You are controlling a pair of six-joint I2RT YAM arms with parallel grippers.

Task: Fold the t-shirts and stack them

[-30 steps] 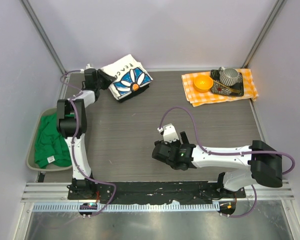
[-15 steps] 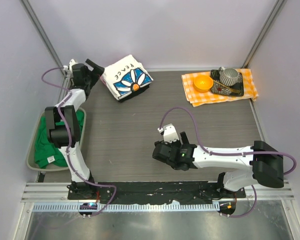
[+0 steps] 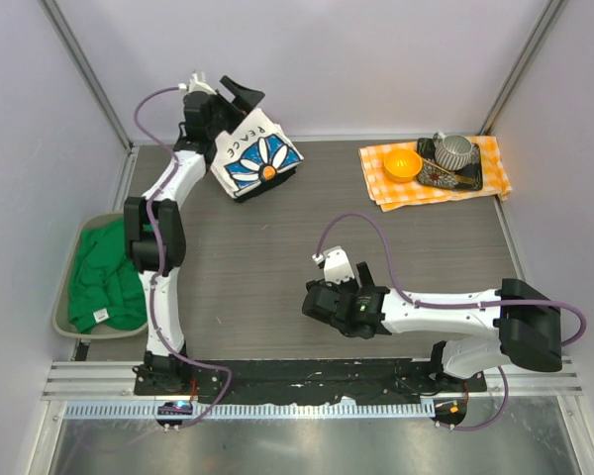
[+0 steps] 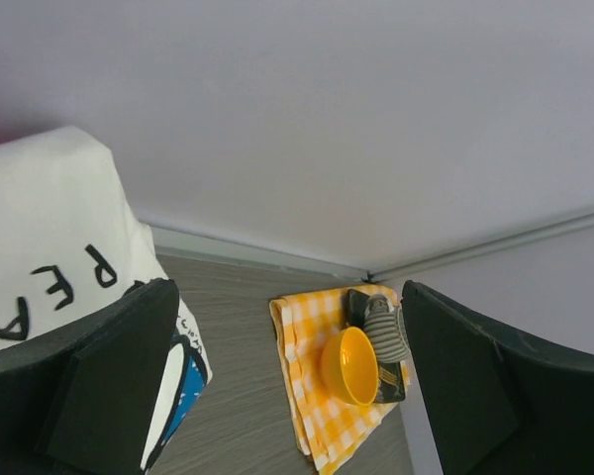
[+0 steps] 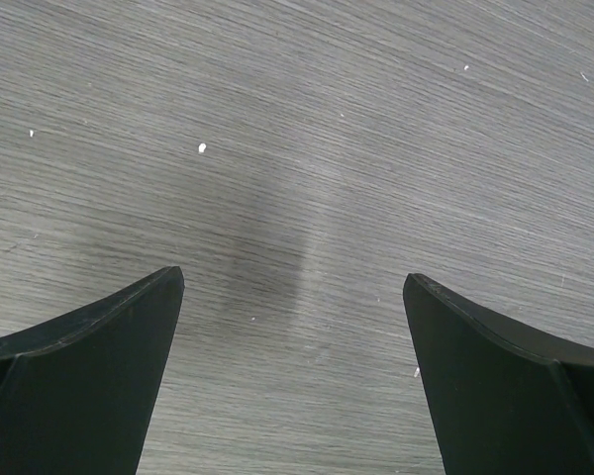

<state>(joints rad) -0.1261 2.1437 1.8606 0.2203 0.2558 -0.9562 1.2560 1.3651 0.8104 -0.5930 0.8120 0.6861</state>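
A folded white t-shirt [image 3: 257, 156] with a blue-and-white daisy and an orange centre lies at the back left of the table, on top of a dark folded layer [image 3: 267, 185]. My left gripper [image 3: 231, 96] is open well above its back corner and holds nothing. In the left wrist view the white t-shirt [image 4: 49, 228] sits by the left finger, and the left gripper [image 4: 289, 289] has nothing between its jaws. A crumpled green t-shirt [image 3: 104, 282] lies in the bin at the left. My right gripper [image 3: 317, 302] is open low over the bare mid-table, and its wrist view shows the right gripper [image 5: 295, 277] with nothing in it.
A grey bin [image 3: 61, 307] stands off the table's left edge. At the back right an orange-and-white checked cloth [image 3: 386, 190] carries a yellow bowl [image 3: 402, 163], a striped cup [image 3: 455, 150] and a dark tray [image 3: 453, 180]. Walls close in the back and sides.
My left gripper has opened, let go of the white t-shirt's edge, and swung from the stack's left side up over its back corner. The right arm has not moved.
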